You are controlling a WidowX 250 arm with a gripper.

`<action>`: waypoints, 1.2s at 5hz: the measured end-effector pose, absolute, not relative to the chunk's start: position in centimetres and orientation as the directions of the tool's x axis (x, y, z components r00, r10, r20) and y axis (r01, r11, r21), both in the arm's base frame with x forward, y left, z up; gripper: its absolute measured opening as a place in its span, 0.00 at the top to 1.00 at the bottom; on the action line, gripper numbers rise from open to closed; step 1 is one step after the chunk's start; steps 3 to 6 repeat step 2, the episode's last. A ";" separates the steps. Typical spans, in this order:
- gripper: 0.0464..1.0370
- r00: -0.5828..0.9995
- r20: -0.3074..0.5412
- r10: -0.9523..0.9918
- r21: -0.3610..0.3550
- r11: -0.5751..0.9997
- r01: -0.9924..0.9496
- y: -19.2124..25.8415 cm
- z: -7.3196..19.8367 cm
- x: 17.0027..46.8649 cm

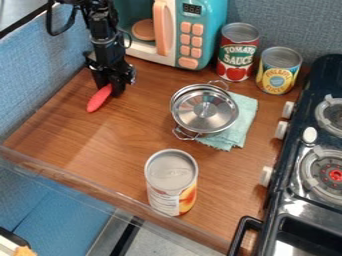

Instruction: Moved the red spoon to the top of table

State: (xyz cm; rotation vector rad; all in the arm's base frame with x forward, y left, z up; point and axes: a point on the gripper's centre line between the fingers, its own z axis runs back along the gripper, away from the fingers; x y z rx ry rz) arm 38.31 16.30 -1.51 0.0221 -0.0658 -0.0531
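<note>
Over the upper left of the wooden table, the black gripper (110, 89) hangs low, pointing down. The red spoon (99, 99) is right at its lower end, slanting down and to the left; its upper end is partly hidden by the gripper. Whether the spoon is held, or rests on the wooden table (127, 130), I cannot tell.
A lidded metal pot (204, 108) stands on a teal cloth (244, 120) right of the gripper. Behind are a toy microwave (204, 30), a tomato can (237, 52) and a yellow can (278, 71). Another can (172, 182) stands near the front edge; a stove (300, 150) is at right.
</note>
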 end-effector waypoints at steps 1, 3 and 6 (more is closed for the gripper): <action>0.06 0.991 0.125 -0.042 0.057 0.998 0.035 16.5 1.8 38.6; 0.04 0.983 0.171 -0.060 0.063 0.997 0.050 16.0 4.7 39.0; 0.04 0.983 0.171 -0.060 0.063 0.997 0.050 16.0 4.7 39.0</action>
